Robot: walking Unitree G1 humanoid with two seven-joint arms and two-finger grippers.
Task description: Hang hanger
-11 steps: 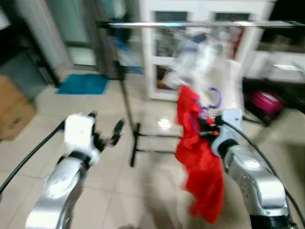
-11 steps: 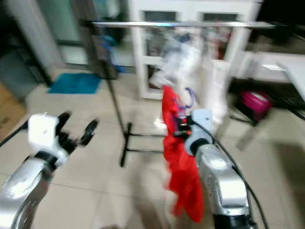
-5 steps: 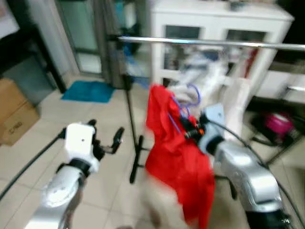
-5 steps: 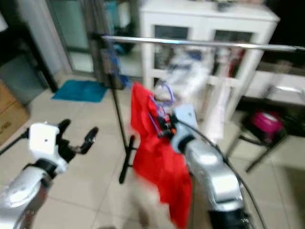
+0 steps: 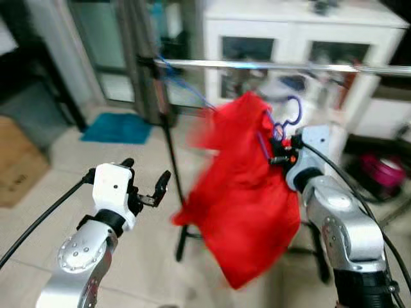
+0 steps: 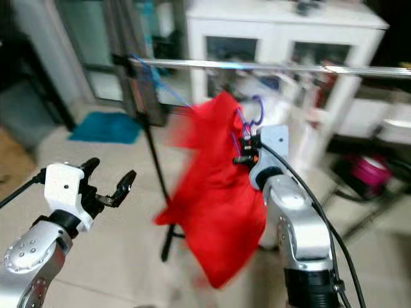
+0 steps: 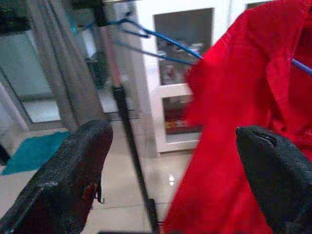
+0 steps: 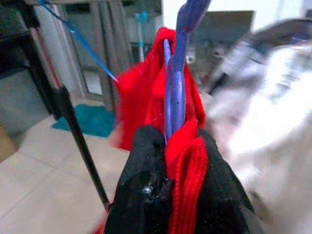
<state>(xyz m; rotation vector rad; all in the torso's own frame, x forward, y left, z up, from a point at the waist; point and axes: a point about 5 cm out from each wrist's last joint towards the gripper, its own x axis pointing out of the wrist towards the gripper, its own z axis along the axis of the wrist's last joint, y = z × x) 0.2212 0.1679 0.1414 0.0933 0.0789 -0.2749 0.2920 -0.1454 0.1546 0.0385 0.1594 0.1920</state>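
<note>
Item 1, left gripper (image 5: 145, 183): raised over bare tiled floor (image 5: 38, 224), its 2 black fingers (image 7: 63, 185) spread apart and holding nothing; open floor lies on its outer side and ahead of it.

Item 2, right gripper (image 8: 168, 161): lifted just below the rail, fingers clenched on the neck of the purple hanger (image 5: 290, 120) together with a fold of the red garment (image 5: 247, 199) draped on it. The wrist view shows the pinch closely, which the head views blur.

Item 3, red garment: hangs beside the right forearm, blurred, its hem flared toward the black rack pole (image 5: 168, 138). 0.5 s ago it hung lower and straighter; 1.0 s ago lower again, well under the rail.

Item 4, hanger hook: just under the silver rail (image 5: 270, 65), not over it.

Item 5, blue wire hanger (image 7: 146, 41): already on the rail near the pole, plainest in the left wrist view.

Item 6, white cabinet (image 5: 302, 38): behind the rack. Teal mat (image 5: 115, 127) far left; pink object (image 5: 379, 170) far right.
</note>
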